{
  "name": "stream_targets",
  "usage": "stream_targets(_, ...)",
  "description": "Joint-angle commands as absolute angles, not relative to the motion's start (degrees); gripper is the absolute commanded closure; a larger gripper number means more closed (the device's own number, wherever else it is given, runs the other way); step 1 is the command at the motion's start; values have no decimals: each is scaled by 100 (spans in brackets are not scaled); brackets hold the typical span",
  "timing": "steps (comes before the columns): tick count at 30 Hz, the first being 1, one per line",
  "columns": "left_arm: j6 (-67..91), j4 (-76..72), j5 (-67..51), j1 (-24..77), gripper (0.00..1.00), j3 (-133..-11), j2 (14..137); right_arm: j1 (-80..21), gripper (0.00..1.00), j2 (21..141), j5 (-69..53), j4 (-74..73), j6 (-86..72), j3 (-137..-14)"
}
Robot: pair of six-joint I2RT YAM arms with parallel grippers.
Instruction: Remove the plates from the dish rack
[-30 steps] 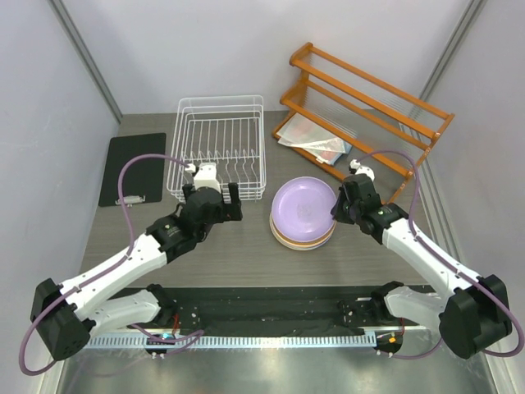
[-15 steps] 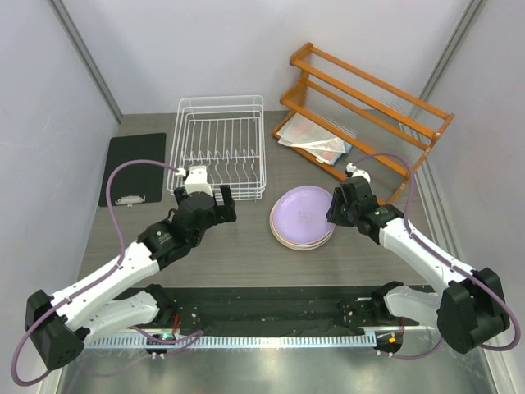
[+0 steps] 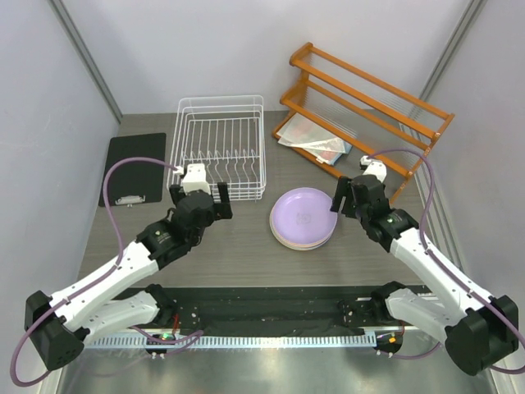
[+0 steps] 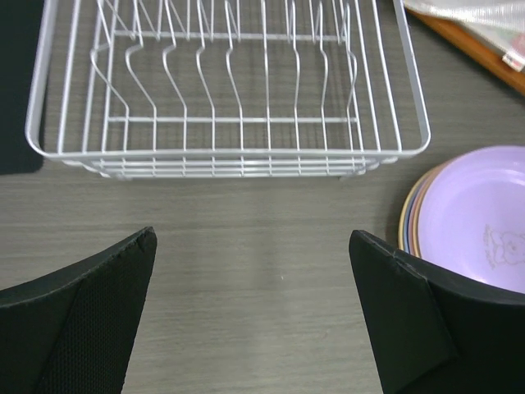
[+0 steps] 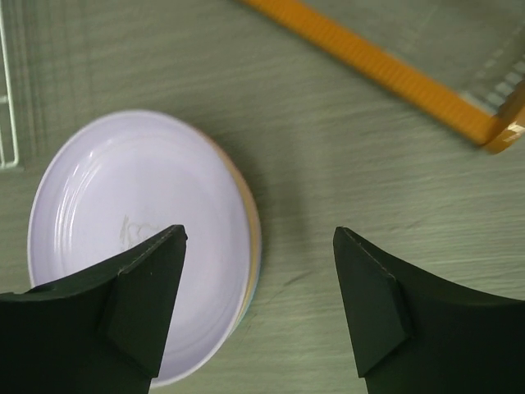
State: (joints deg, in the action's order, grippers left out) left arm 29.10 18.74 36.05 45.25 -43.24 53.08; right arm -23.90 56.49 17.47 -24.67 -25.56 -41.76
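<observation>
The plates [image 3: 303, 217] lie in a flat stack on the table right of the dish rack, with the lilac one [image 5: 123, 205] on top and coloured rims showing beneath. The white wire dish rack [image 3: 220, 148] holds nothing between its tines [image 4: 225, 119]. My right gripper [image 3: 351, 199] hovers open over the stack's right edge, and its jaws [image 5: 259, 231] hold nothing. In front of the rack's near wall my left gripper [image 3: 198, 194] stands wide open over bare table [image 4: 252, 234]. The stack [image 4: 476, 226] shows at the right in the left wrist view.
An orange wooden slatted shelf [image 3: 369, 98] stands at the back right, with a clear bag of papers [image 3: 312, 139] under it. A black clipboard [image 3: 131, 168] lies left of the rack. A black mat [image 3: 262, 308] runs along the near edge. Grey walls close both sides.
My right gripper opened, left the lilac plate flat on the stack and drew back to the right. My left gripper moved a little left and closer to the rack, staying open.
</observation>
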Motion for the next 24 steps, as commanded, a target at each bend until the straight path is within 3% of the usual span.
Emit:
stream_targets(1, 2409, 1504, 4183, 4535, 1, -4825, 5343, -2399, 21, 5528, 2917, -1891, -2101, -4246)
stream_targets(11, 1459, 740, 3929, 4535, 1, -5028, 5844, -2435, 19, 5361, 3392, 1237, -1020, -2629)
stream_targets(24, 1591, 396, 3252, 4474, 1, -4642, 5669, -2540, 19, 4975, 4052, 1266, -949, -2355)
